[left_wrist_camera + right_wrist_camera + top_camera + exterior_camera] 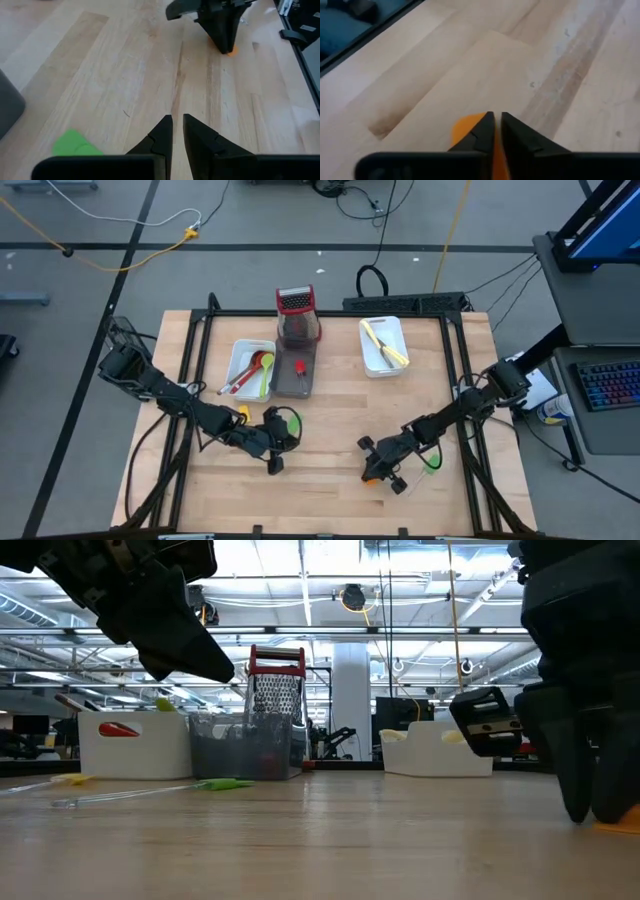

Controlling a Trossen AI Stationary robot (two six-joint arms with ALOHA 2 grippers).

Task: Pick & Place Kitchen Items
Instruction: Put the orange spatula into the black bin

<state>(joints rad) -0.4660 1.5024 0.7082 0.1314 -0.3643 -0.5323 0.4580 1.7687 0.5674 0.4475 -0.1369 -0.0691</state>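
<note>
Right tool (495, 131) was down on the bench (330, 420), nearly closed around an orange spatula (467, 131) at the front right; left tool (177, 132) hovered nearly closed and empty beside a green spatula (72, 143).

right gripper (592, 812) down on table (320, 840), touching orange spatula (622, 824)
</note>
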